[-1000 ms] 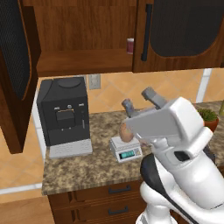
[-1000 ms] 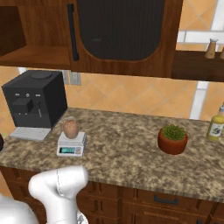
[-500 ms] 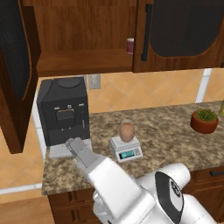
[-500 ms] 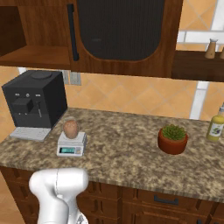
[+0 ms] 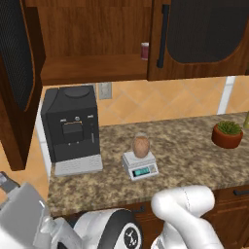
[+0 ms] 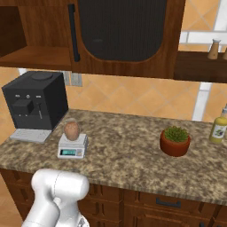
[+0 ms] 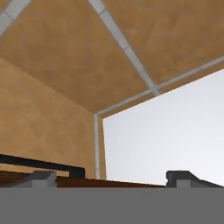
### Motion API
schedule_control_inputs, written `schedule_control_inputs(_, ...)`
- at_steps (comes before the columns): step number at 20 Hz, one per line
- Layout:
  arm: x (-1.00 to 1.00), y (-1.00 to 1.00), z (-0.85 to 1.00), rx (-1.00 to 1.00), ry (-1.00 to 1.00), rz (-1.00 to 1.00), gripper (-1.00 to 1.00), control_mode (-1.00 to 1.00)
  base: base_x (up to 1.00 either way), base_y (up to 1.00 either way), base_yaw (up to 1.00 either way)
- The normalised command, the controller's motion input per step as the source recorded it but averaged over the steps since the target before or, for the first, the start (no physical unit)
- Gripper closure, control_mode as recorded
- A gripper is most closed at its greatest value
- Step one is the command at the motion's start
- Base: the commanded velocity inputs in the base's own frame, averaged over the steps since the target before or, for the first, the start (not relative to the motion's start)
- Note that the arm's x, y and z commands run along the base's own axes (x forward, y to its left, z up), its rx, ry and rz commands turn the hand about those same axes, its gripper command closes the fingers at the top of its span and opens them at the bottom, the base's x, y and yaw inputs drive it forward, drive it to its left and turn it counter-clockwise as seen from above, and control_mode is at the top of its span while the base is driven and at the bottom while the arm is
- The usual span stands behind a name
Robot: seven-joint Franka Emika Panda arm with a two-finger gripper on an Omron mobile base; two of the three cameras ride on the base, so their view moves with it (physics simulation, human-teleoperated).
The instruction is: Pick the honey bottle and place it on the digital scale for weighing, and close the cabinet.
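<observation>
Left base view: one honey bottle (image 5: pixel 140 145) on one digital scale (image 5: pixel 140 165); hand view's gripper (image 7: pixel 112 178) spread, empty.

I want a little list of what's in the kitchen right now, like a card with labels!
honey bottle: standing upright on the digital scale
digital scale: on the granite counter, display facing the front
cabinet: left door swung open, right door shut
dark red can: on the cabinet shelf
coffee machine: black, left of the scale
potted plant: on the counter, right of the scale
yellow bottle: at the counter's far right
gripper: fingertips apart, nothing between them
</observation>
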Motion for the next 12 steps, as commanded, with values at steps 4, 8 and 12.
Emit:
schedule_control_inputs(4,0.32,1.00,-0.09,0.01,0.05,0.00,-1.00,-1.00,0.00,0.00,0.00)
schedule_control_inputs(8,0.66,0.61,-0.42,0.23,0.16,0.06,-1.00,-1.00,0.00,0.00,0.00)
schedule_control_inputs(12,1.00,0.33,-0.58,0.35,0.16,0.08,-1.00,-1.00,0.00,0.00,0.00)
